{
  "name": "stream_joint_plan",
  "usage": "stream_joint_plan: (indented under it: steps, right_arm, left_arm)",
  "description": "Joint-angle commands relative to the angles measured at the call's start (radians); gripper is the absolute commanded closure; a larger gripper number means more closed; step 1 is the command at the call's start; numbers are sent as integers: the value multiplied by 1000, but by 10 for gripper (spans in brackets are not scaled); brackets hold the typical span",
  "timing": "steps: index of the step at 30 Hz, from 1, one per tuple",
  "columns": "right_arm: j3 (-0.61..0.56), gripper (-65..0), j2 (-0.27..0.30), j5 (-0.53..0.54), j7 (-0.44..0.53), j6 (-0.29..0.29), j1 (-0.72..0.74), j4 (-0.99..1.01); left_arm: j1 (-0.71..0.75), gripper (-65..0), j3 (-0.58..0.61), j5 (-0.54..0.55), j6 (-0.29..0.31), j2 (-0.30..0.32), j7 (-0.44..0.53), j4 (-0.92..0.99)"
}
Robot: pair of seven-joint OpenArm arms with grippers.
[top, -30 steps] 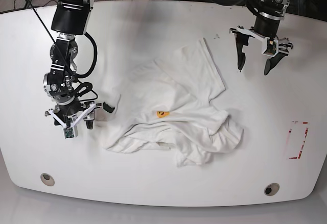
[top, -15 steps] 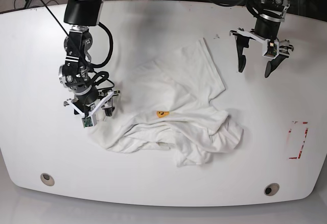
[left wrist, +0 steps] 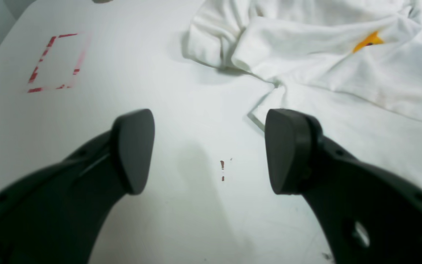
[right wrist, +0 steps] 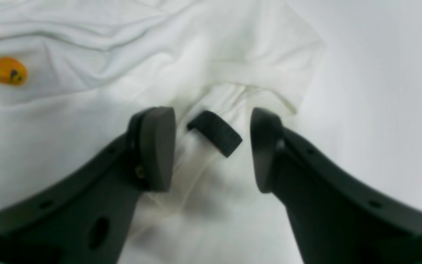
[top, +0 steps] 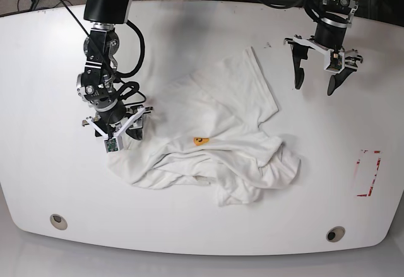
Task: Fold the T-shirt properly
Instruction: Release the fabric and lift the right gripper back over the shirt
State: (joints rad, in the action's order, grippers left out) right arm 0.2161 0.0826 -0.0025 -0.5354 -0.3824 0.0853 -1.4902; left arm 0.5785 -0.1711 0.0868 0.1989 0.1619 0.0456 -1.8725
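The white T-shirt (top: 218, 135) lies crumpled in the middle of the table, with a small orange bit of print (top: 199, 141) showing. My right gripper (top: 123, 132) stands open over the shirt's left edge. In the right wrist view its fingers (right wrist: 156, 146) straddle the small black neck label (right wrist: 214, 132) without touching it, and the orange print (right wrist: 11, 70) shows at far left. My left gripper (top: 314, 86) hangs open over bare table beyond the shirt's right sleeve. In the left wrist view, the left gripper (left wrist: 209, 150) holds nothing and the T-shirt (left wrist: 324, 55) lies ahead of it.
A red tape rectangle (top: 368, 173) marks the table's right side, also seen as the tape rectangle (left wrist: 53, 62) in the left wrist view. Two round holes (top: 58, 221) (top: 335, 233) sit near the front edge. Cables and stands lie behind the table.
My right arm has swung to the right from the bare table onto the shirt's left edge, bringing the black label between its fingers. The left arm has not moved.
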Motion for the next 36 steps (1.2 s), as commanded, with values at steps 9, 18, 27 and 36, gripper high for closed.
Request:
stream_joint_plan:
  steps: [9, 18, 27, 36]
  right_arm:
    - [-13, -320, -22, 7, 22, -2, -3, -29]
    - [-19, -319, -8, 9, 28, -5, 37, 22]
    - [-13, -317, -5, 10, 27, -9, 74, 38]
    - [-45, -314, -4, 11, 28, -7, 66, 0]
  left_arm:
    - [-7, -443, -3, 6, -4, 7, 30, -19]
    - [-7, -441, 4, 8, -4, 7, 25, -17]
    - [-4, -441, -1, 6, -4, 7, 29, -18]
    - [-1, -442, 0, 6, -5, 4, 31, -19]
